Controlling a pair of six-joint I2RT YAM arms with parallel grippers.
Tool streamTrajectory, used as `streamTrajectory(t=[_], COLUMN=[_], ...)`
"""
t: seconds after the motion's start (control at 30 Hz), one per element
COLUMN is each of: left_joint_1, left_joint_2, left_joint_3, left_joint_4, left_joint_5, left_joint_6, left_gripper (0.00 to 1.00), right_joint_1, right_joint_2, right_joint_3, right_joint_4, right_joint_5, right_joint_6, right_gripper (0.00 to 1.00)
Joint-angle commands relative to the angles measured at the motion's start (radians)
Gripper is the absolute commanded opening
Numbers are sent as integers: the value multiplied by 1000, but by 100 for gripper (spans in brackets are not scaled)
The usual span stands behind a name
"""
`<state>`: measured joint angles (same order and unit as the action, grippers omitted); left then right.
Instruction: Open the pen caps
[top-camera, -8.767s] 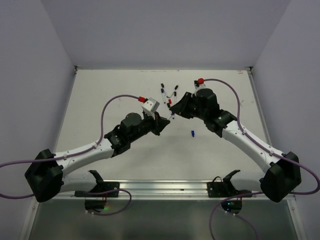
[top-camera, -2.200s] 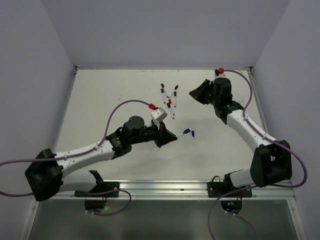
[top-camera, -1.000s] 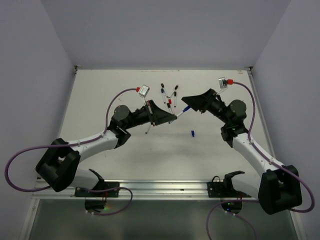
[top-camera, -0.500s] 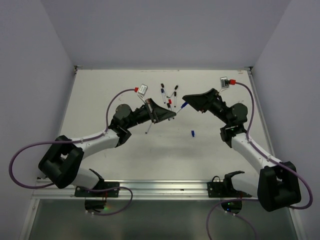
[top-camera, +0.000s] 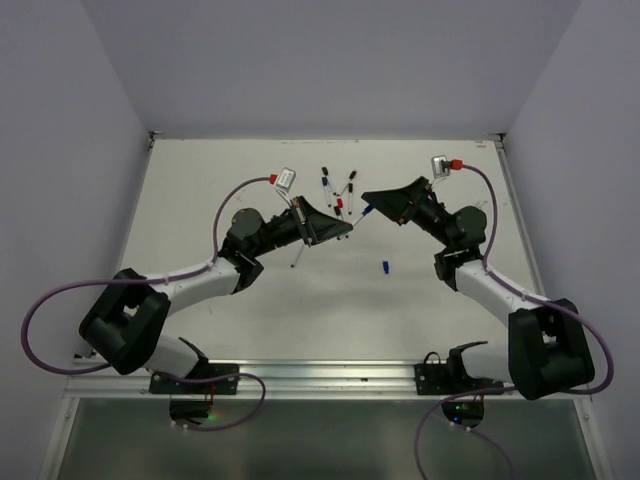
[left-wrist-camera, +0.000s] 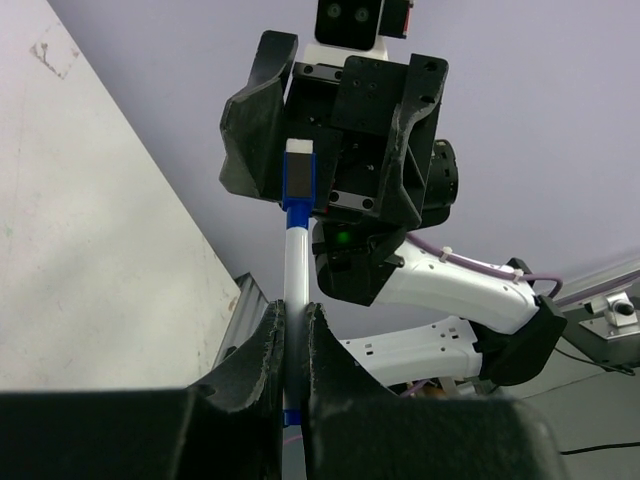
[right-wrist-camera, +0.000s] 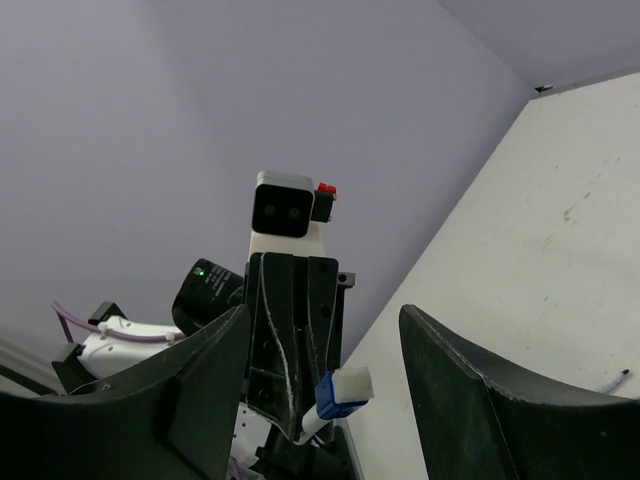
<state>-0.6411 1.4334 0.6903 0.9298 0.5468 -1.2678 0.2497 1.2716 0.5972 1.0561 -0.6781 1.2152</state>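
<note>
My left gripper is shut on a thin white pen barrel and holds it up off the table. The barrel's blue pen cap points at my right gripper. That gripper is open, with its fingers wide on either side of the blue cap and not touching it. The left gripper faces the right wrist camera. A loose blue cap lies on the table. Capped pens with black and red caps lie in a cluster behind the grippers.
A bare white pen barrel lies on the table below my left gripper. The white table is walled at the back and both sides. A metal rail runs along the near edge.
Since 2.2 s ago my left gripper has lifted the blue-capped pen up and back. My right gripper has turned and now straddles the cap. Little has moved in the last half second.
</note>
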Motion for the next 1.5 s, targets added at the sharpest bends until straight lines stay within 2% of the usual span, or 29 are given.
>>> streamTrajectory(t=[0.0,0.37,0.57,0.83,0.93,0.97,1.07,1.13,1.17,1.2,1.23,1.27,1.33,1.47], left_joint_1=[17,21,21,21,21,21,21,21,21,21,20,18,18,2], left_joint_2=[21,58,56,61,59,58,39,13,-25,-43,-60,-85,-106,-149], left_joint_3=[38,60,63,51,46,43,49,57,63,70,86,95,104,115], left_joint_4=[81,159,156,167,158,158,123,11,-37,-148,-199,-277,-321,-385], left_joint_5=[18,24,24,16,21,21,39,35,27,3,-10,-27,-44,-88], left_joint_6=[-36,-79,-77,-82,-77,-76,-20,49,146,192,234,308,363,506], left_gripper=[0,0,0,0,0,0,0,0,10,21,40,46,56,66], right_joint_1=[6,25,31,54,54,56,56,57,65,66,66,68,71,92], right_joint_2=[17,51,72,80,80,80,51,3,-9,-21,-35,-40,-46,-55], right_joint_3=[9,1,-13,3,9,12,6,27,35,41,49,52,65,88], right_joint_4=[125,166,208,203,188,171,92,-20,-125,-161,-198,-217,-246,-346], right_joint_5=[-26,-18,-6,3,6,3,26,43,45,46,43,43,40,52], right_joint_6=[55,72,92,89,78,70,24,-43,-102,-124,-147,-154,-169,-216], right_gripper=[65,56,52,42,18,1,0,0,0,0,0,0,0,0])
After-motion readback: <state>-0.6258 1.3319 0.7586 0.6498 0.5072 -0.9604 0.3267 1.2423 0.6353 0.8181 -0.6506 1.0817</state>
